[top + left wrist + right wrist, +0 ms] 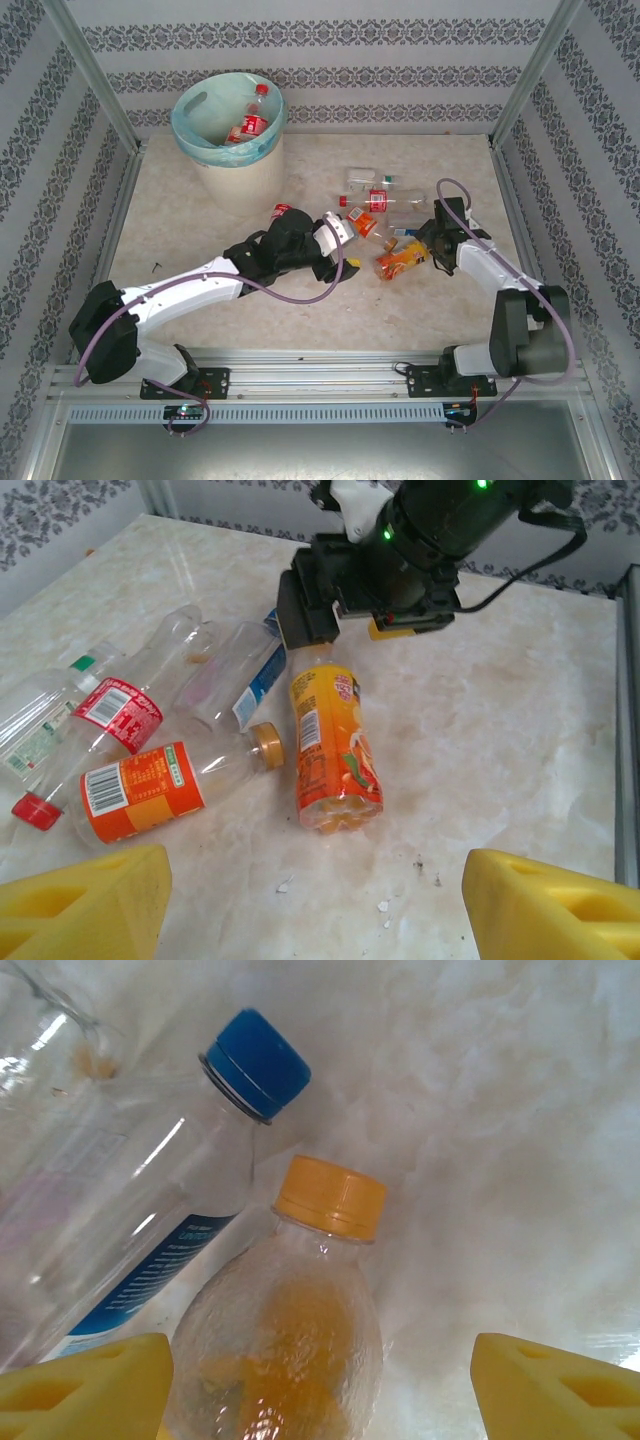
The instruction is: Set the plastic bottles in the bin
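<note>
Right gripper (320, 1365) hangs open right over the clear plastic bottle with the orange label and yellow cap (330, 745), a yellow finger (80, 1390) on each side of its bumpy shoulder, not squeezing. That bottle lies flat on the pale marbled surface (510, 730), cap pointing away from the wrist. Left gripper (315, 868) is open, empty and farther off; the round cream bin (228, 185) stands well apart.

Orange-labelled bottle (335, 750), teal-lined cream bin (235, 180).
</note>
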